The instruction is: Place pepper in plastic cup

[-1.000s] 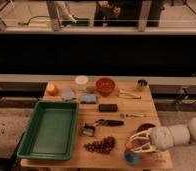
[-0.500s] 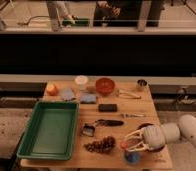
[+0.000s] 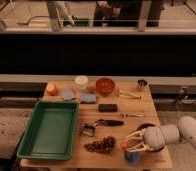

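My gripper (image 3: 127,145) reaches in from the right at the table's front right corner, its white fingers pointing left. It is shut on the pepper (image 3: 123,146), a small red-orange piece at the fingertips. The pepper hangs just above the left rim of the blue plastic cup (image 3: 132,157), which stands upright at the table's front edge. The gripper covers the cup's opening, so the inside of the cup is hidden.
A green tray (image 3: 50,129) fills the front left. Dark grapes (image 3: 101,145) and a black-handled tool (image 3: 103,123) lie left of the gripper. A black block (image 3: 107,107) lies mid-table. At the back stand an orange ball (image 3: 51,89), white cup (image 3: 81,81), red-orange bowl (image 3: 105,85) and metal cup (image 3: 141,84).
The gripper has shifted slightly to the left over the blue cup, with the pepper still at its fingertips. Nothing else on the table has moved.
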